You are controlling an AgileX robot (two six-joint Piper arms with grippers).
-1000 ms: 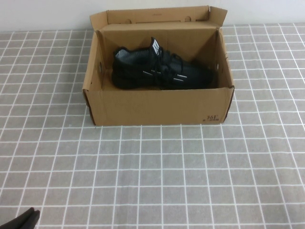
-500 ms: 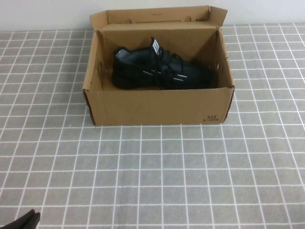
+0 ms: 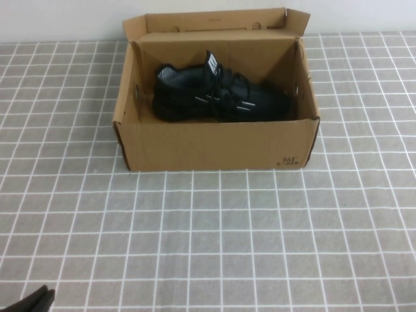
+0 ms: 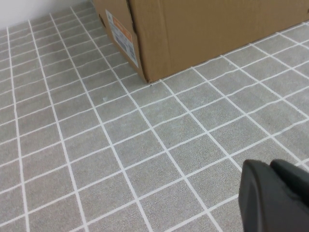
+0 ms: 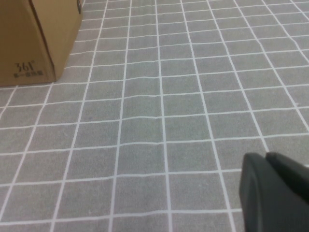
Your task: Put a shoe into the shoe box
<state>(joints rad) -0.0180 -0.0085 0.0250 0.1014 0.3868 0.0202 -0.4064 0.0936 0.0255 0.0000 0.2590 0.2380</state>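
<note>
Presently I read the table (image 3: 208,247), covered in grey gridded cloth, as the largest element. The shoe box (image 3: 214,146) stands at its far centre, lid flap upright at the back. The shoe (image 3: 218,97) lies fully inside, on its sole, toe toward my right. I judge placement complete; the step in hand is parking both arms. The left gripper (image 4: 277,198) sits low at the near left corner, well apart from the box, jaws pressed together. The right gripper (image 5: 275,193) is outside the high view, over bare table near the box's right corner, jaws likewise together. Retract slowly; avoid the box walls.
</note>
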